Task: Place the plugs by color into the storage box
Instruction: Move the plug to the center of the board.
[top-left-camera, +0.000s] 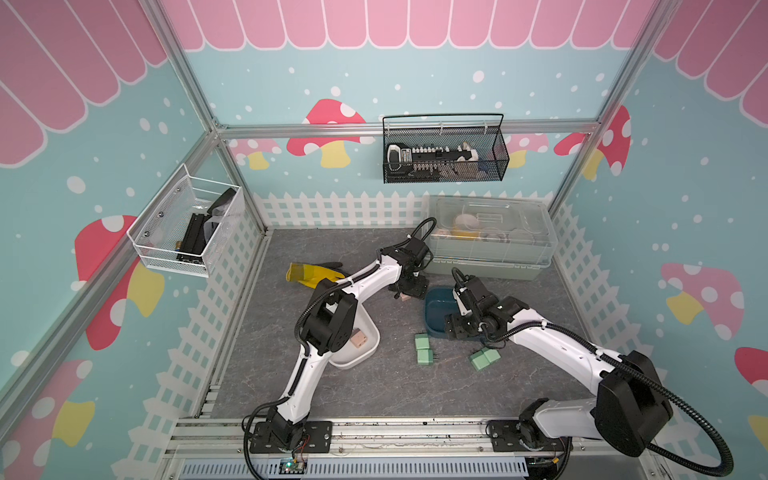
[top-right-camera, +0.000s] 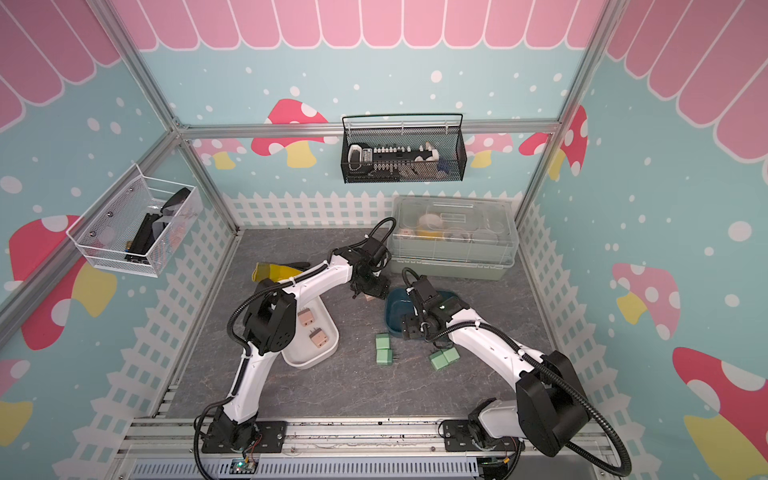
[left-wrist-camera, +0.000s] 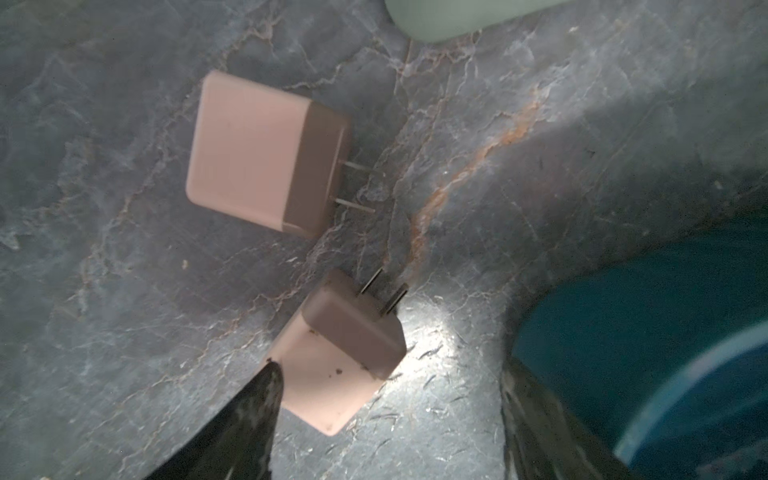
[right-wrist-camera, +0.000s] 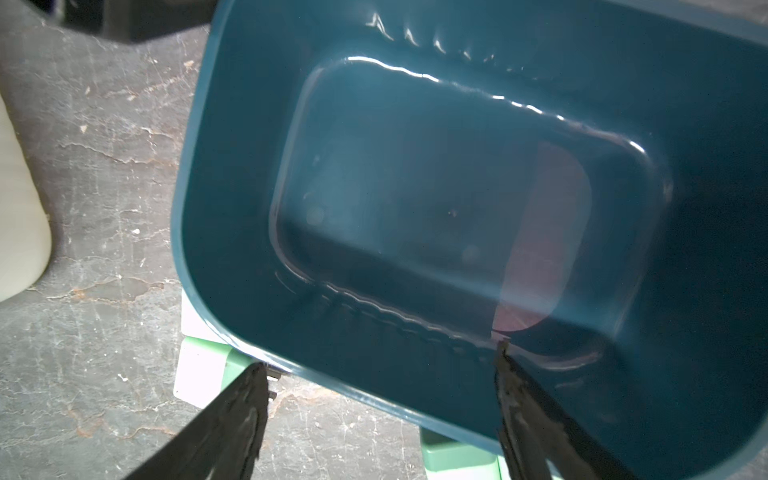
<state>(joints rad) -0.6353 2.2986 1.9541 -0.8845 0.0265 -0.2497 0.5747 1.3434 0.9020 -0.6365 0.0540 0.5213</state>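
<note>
Two peach-pink plugs (left-wrist-camera: 257, 153) (left-wrist-camera: 336, 353) lie on the grey table, prongs out. My left gripper (left-wrist-camera: 386, 415) hovers open over the nearer one, which sits by one fingertip (left-wrist-camera: 266, 386); in a top view the gripper (top-left-camera: 409, 291) stands beside the dark teal storage box tray (top-left-camera: 436, 305). My right gripper (right-wrist-camera: 382, 415) is open over that tray's near rim (right-wrist-camera: 195, 208); no plug shows in the tray. The white tray (top-right-camera: 328, 353) holds two pink plugs (top-right-camera: 307, 318) (top-right-camera: 319, 337). Mint-green plugs (top-left-camera: 423, 343) (top-left-camera: 424, 356) (top-left-camera: 484, 357) lie on the table in front of the teal tray.
A yellow and black glove (top-left-camera: 307, 274) lies at the back left of the table. A grey-green bin with a clear lid (top-left-camera: 490, 237) fills the back right. A black wire basket (top-left-camera: 444, 153) and a white mesh basket (top-left-camera: 187, 228) hang on the walls.
</note>
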